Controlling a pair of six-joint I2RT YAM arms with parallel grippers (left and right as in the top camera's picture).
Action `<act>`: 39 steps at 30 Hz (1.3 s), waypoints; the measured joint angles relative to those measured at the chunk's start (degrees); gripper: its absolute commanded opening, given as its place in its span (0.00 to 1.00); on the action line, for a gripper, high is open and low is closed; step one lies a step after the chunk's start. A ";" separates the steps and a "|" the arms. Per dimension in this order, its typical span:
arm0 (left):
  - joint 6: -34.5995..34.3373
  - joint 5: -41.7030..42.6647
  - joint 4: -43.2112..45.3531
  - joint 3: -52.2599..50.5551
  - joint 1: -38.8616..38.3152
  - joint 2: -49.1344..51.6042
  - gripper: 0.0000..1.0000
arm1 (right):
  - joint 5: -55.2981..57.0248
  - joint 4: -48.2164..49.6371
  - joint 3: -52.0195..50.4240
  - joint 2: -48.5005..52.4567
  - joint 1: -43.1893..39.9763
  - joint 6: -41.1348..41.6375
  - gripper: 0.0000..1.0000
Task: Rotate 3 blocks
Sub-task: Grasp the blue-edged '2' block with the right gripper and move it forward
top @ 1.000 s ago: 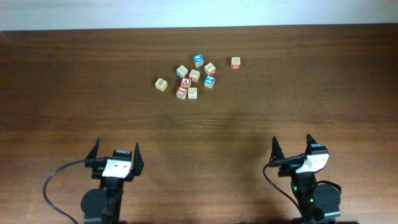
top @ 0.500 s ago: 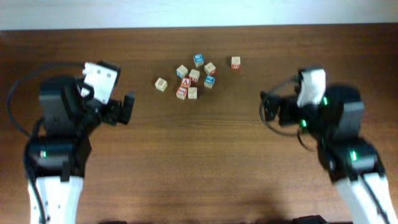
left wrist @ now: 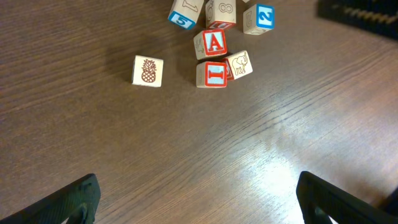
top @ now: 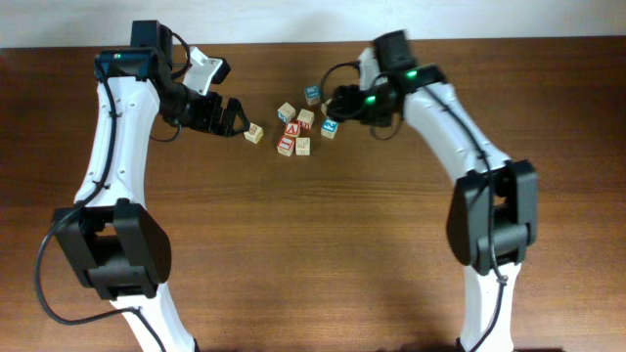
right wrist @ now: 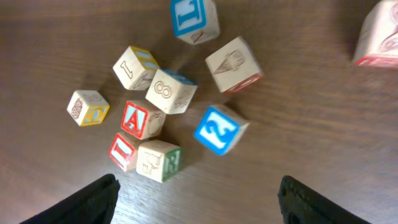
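Spreading beneath everything, the table (top: 313, 244) is showing dark brown wood grain with fine streaks and a dull sheen; the left arm (top: 112, 137) and the right arm (top: 455, 117), built of smooth white shells and black joints, are arching over it from either side; the left gripper (top: 238, 122) is hovering just left of the blocks (top: 298, 122), its black fingers (left wrist: 78, 200) standing wide apart and gripping nothing, only bare wood lying between them; the right gripper (top: 340, 101) is hanging over the blocks' right edge, its matte black fingers (right wrist: 99, 198) likewise spread well apart and carrying nothing; the blocks are sitting near the table's far middle as a loose huddle of small wooden cubes with pale faces, coloured edges and printed marks, several turned at angles; the pineapple cube (left wrist: 148, 71) is lying apart at the left, nearest the left gripper; the blue-faced cube (right wrist: 221, 129), bearing a white 2, is resting at the huddle's right side, near the ice-cream cube (right wrist: 234, 64); the red-lettered A cube (right wrist: 142, 119) is sitting in the middle, just beside the cube marked 8 (right wrist: 171, 90); one lone cube (right wrist: 379, 34) is standing apart at the right.
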 measured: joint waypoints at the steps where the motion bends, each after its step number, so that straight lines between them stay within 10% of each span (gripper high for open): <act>1: -0.02 0.02 0.00 0.00 0.00 0.00 0.99 | 7.02 1.79 0.07 0.13 3.74 5.68 0.77; 15: 0.00 0.00 0.00 0.02 0.00 0.00 0.99 | 28.33 3.58 0.35 8.46 10.45 20.61 0.28; 30: 0.00 0.00 0.00 0.02 0.00 0.00 0.99 | 8.61 -36.72 2.10 6.73 11.78 7.06 0.35; 39: 0.00 0.00 0.00 0.02 0.00 0.00 0.99 | 8.76 -27.34 2.03 6.73 12.87 10.49 0.48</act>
